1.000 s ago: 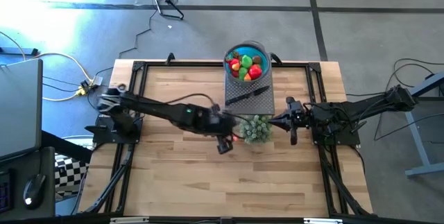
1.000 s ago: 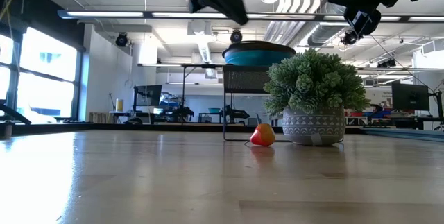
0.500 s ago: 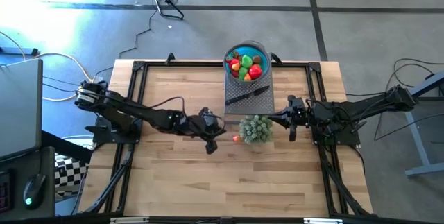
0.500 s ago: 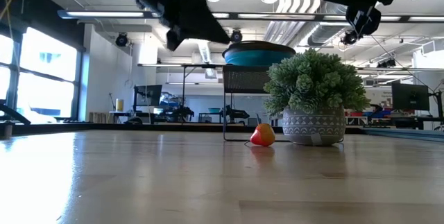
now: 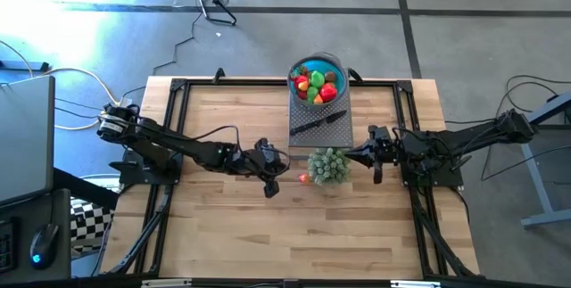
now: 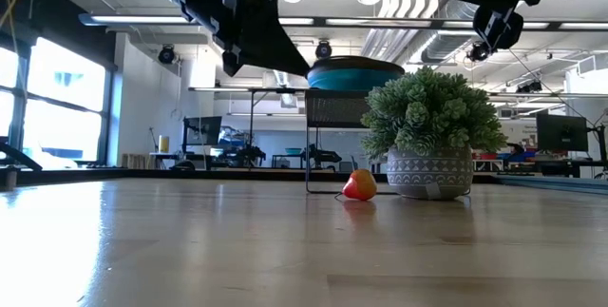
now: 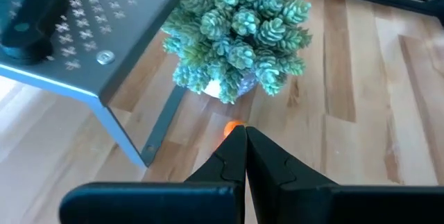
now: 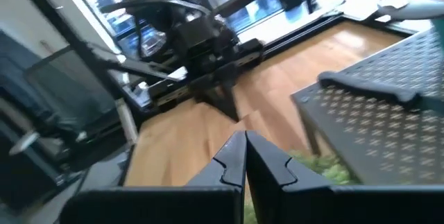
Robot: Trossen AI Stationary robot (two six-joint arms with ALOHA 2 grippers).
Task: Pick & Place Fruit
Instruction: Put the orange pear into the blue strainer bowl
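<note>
Fruit (image 5: 304,178) on the table beside the potted plant (image 5: 328,166), just ahead of left end effector (image 5: 278,175), fingers together.

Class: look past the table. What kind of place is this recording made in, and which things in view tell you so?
Probably a robotics lab or workshop: exposed ceiling ducts and strip lights, more workstations with monitors behind, and two arms bolted to a wooden table with cables trailing across a concrete floor.
</note>
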